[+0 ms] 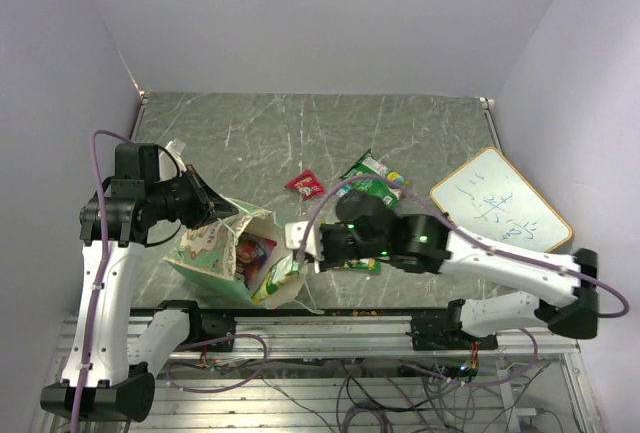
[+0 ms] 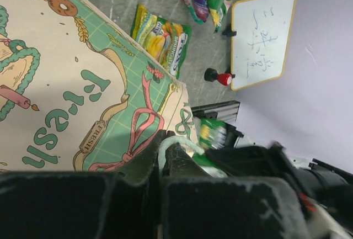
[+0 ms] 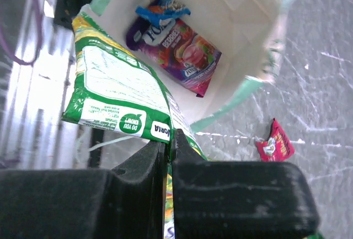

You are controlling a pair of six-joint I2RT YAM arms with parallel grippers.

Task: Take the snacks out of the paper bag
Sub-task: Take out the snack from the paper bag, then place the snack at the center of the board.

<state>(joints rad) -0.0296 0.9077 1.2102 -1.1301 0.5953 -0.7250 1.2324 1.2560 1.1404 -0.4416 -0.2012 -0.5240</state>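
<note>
"DO YOU KNOW?" on green pkt; "FRESH" on bag

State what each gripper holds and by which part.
The left gripper pinches the paper bag at its top edge, rim or string handle unclear. The right gripper pinches the green snack packet by one end, jaws shut.
</note>
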